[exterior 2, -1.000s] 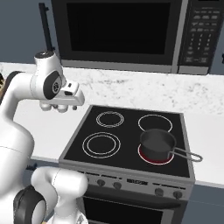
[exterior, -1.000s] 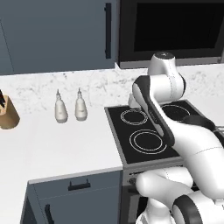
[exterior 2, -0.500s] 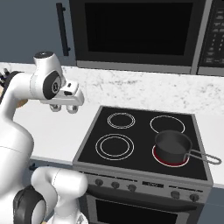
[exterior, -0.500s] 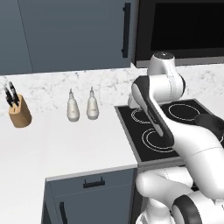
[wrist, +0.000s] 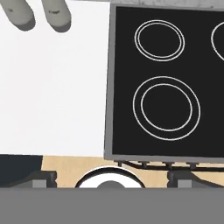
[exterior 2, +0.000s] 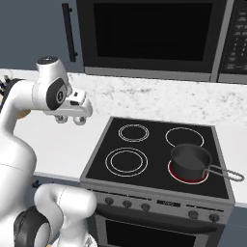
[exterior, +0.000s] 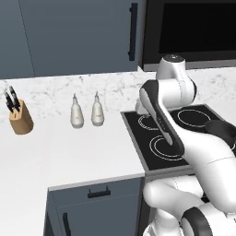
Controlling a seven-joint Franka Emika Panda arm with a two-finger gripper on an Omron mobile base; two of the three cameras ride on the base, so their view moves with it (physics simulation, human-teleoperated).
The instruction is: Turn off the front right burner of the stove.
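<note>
At the far left of the left base view a wooden knife block stands on the white counter, with two grey shaker bottles side by side to its right, near the marble backsplash. In the hand view the same two bottles show at the top left corner.

Right of them lies the stove, its black glass top set into the counter. In the right base view the gripper hangs above the counter just left of the stove's rear left corner, pointing down; its fingers stand wide apart and hold nothing.

On the glass, the two left burners are pale rings, the front one a double ring. Further right, the front right burner glows red, and a small black pot sits on it, handle pointing right. Along the steel front below runs a row of small knobs. A black microwave hangs above the stove.
</note>
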